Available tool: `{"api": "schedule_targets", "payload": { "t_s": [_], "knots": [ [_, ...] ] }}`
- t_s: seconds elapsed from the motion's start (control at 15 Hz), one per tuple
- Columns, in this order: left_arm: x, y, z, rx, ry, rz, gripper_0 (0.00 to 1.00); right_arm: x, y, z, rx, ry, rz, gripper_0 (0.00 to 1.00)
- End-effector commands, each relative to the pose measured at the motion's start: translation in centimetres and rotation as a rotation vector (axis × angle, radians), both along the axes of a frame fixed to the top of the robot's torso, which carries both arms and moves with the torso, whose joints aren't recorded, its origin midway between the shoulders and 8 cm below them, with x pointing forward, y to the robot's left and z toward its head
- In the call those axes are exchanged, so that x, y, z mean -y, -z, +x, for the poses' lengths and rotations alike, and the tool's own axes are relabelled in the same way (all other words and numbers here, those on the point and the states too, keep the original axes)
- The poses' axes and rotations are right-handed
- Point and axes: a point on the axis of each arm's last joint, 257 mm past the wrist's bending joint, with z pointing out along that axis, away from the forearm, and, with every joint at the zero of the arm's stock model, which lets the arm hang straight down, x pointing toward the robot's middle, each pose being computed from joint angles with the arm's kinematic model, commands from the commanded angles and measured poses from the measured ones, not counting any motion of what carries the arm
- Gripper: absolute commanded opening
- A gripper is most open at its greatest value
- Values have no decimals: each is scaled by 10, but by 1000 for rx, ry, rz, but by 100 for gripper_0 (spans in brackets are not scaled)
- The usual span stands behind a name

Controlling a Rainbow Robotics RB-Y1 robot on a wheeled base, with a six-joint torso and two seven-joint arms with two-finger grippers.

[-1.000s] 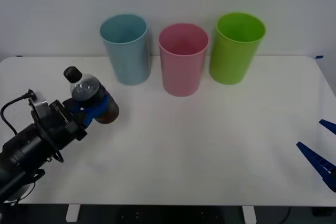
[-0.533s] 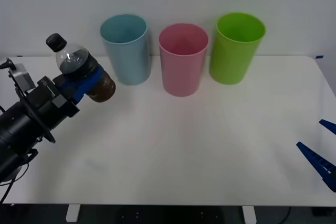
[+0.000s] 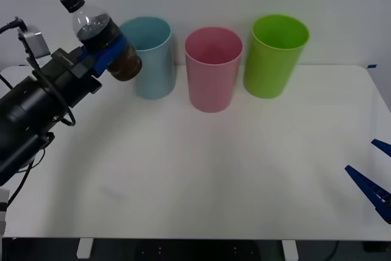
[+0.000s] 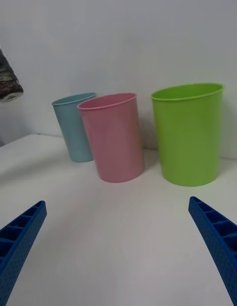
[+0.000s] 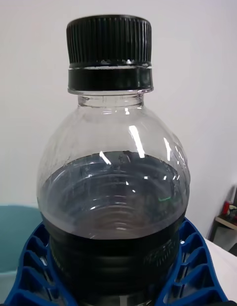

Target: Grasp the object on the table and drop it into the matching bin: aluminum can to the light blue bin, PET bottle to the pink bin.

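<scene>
My left gripper [image 3: 112, 53] is shut on the PET bottle [image 3: 101, 33], a small clear bottle with a black cap and dark lower body. It holds the bottle in the air at the far left, just left of the light blue bin [image 3: 146, 57] and level with its rim. In the left wrist view the bottle [image 5: 112, 187] sits upright between the blue fingers [image 5: 34, 266]. The pink bin [image 3: 213, 68] stands to the right of the light blue one. My right gripper [image 3: 372, 178] rests open at the table's right front edge; its view shows the pink bin [image 4: 112, 136] and light blue bin [image 4: 77, 127].
A lime green bin [image 3: 275, 55] stands right of the pink one, near the back wall. The white table [image 3: 208, 169] spreads in front of the three bins.
My left arm has lifted the bottle higher and carried it back and to the right, toward the light blue bin's rim. The right arm has stayed still.
</scene>
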Motion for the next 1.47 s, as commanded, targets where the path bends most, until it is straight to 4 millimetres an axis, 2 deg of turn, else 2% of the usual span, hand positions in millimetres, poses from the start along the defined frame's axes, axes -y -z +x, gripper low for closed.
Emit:
{"api": "schedule_targets", "payload": {
  "t_s": [0.07,0.53,1.13,1.47],
  "knots": [
    [21,-8,21,-15,-1,2,0,0,0,0,0,0,0,100],
    [67,-8,75,-50,48,58,1,0,0,0,0,0,0,100],
    [144,0,127,-20,21,204,0,0,0,0,0,0,0,100],
    [180,-4,148,-25,6,275,1,0,0,0,0,0,0,100]
  ]
}}
